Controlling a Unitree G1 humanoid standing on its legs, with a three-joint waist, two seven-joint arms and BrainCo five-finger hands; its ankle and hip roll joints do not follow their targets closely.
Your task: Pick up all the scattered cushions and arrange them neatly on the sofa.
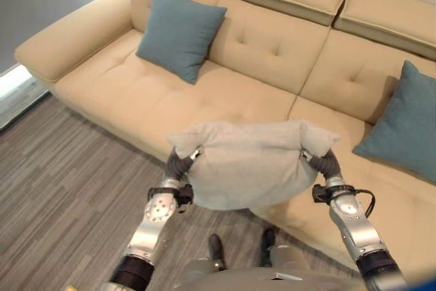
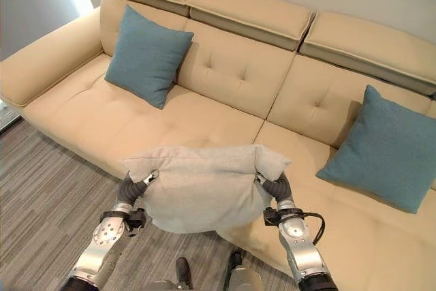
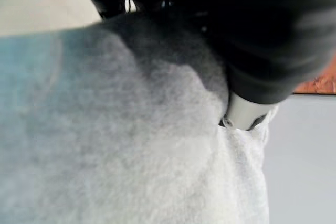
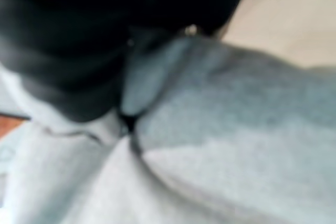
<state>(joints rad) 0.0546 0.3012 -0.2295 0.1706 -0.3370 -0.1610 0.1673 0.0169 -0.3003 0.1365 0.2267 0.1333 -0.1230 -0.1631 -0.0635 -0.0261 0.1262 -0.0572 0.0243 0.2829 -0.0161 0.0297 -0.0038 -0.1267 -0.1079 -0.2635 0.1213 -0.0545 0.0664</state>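
I hold a light grey cushion (image 1: 252, 165) in the air between both hands, over the front edge of the beige sofa (image 1: 129, 93) at its middle seat. My left hand (image 1: 180, 165) grips the cushion's left upper corner, and my right hand (image 1: 327, 164) grips the right upper corner. In the left wrist view a silver finger (image 3: 242, 113) digs into the grey fabric (image 3: 131, 156). The right wrist view shows the same fabric (image 4: 236, 129) bunched against the dark hand cover. Both hands' fingertips are sunk in the cloth.
A blue cushion (image 1: 178, 31) leans upright against the sofa's left backrest. A second blue cushion (image 1: 405, 124) leans at the right end. The middle seat (image 2: 225, 117) lies bare behind the grey cushion. Grey wood-look floor (image 1: 61, 182) runs along the sofa's front.
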